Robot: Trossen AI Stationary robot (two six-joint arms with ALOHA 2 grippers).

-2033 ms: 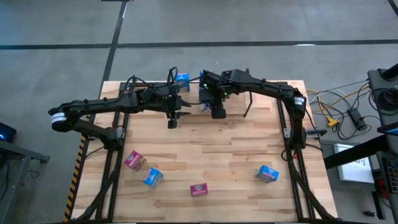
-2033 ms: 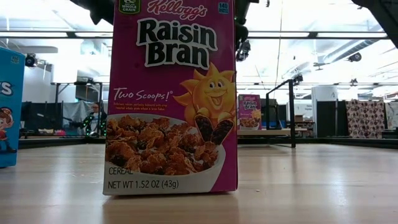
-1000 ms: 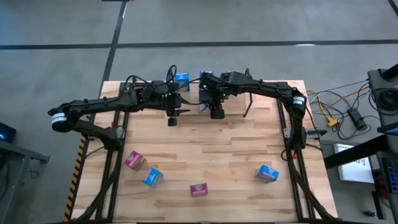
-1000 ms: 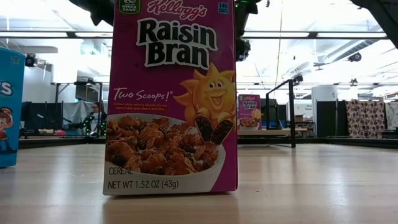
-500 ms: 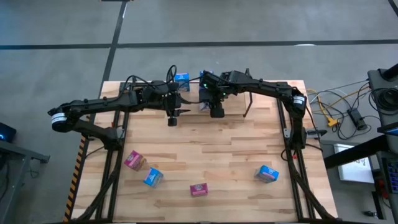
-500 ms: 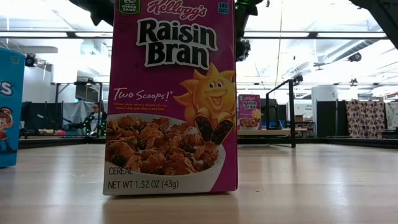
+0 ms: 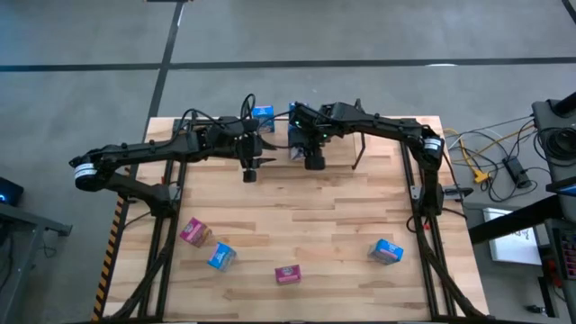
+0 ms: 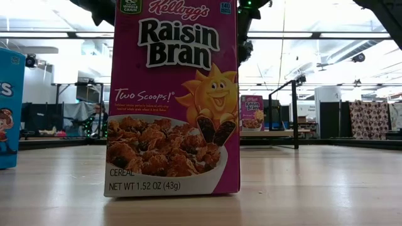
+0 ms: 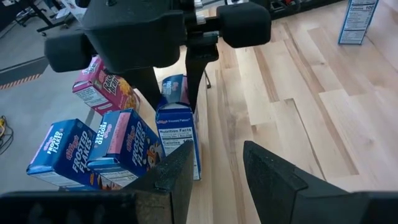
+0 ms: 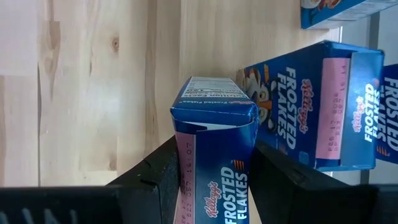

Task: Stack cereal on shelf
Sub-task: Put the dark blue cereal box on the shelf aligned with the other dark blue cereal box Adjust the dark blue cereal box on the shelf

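Right gripper [image 10: 211, 180]: at the table's far edge; a bright blue Frosted Flakes mini box [image 10: 214, 134] is clamped between its dark fingers [image 10: 155, 174].
Left gripper [image 9: 214, 171]: just beside that held box, fingers parted, nothing between them.
Shelf: cannot be made out.
Far-edge cluster: three more blue Frosted Flakes boxes [image 9: 121, 146] and one pink box [image 9: 99, 87] are seen next to the held box.
Loose boxes: four on the pale wooden table [image 7: 315, 225], well apart from the held box. Two pink [image 7: 193, 232], two blue [image 7: 387, 251].
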